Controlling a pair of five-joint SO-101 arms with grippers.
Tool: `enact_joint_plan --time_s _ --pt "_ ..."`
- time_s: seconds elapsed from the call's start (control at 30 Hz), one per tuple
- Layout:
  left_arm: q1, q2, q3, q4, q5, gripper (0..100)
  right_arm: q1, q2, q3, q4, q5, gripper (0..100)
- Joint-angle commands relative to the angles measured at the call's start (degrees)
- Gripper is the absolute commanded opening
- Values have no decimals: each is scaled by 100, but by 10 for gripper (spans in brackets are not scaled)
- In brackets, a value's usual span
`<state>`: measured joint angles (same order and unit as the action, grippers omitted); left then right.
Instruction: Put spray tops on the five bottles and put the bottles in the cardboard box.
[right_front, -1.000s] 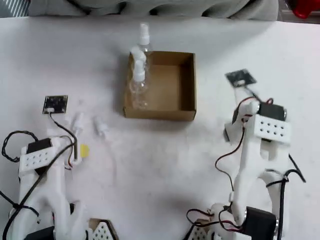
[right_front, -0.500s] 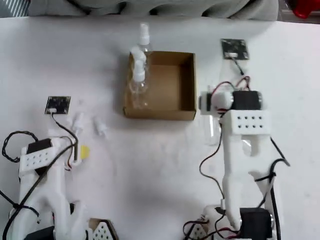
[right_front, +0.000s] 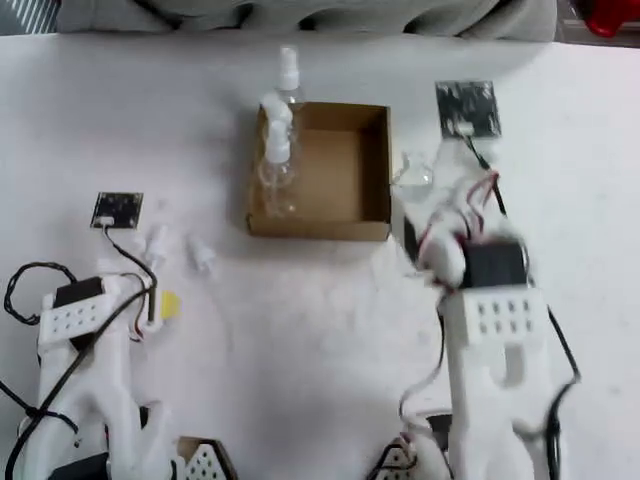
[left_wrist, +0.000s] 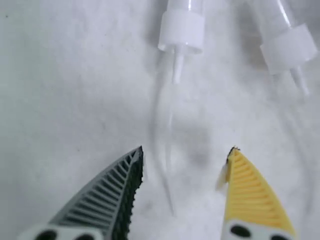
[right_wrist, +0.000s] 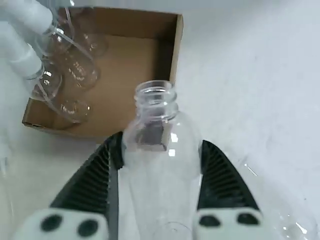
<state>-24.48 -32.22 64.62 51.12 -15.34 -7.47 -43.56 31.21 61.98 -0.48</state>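
Right hand (right_wrist: 160, 145) grips an open-necked bottle (right_wrist: 156, 117), seemingly beside the cardboard box (right_wrist: 135, 55).

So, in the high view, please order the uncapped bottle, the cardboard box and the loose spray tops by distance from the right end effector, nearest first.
1. uncapped bottle: in the right end effector.
2. cardboard box: beside it.
3. loose spray tops: far off, by the left arm.
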Motion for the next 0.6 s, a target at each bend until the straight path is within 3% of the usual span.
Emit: enact_joint_plan --time_s 0.0,0.3,0.57 --pt "84 -215 -35 -123 -62 257 4 -1279 993 -936 -26 15" --pt "57 -224 -26 -88 -62 257 -4 -3363 3798 -4734 0 15" --pt "57 -224 -18 -79 -62 257 330 -3741 4440 -5780 -9 15"
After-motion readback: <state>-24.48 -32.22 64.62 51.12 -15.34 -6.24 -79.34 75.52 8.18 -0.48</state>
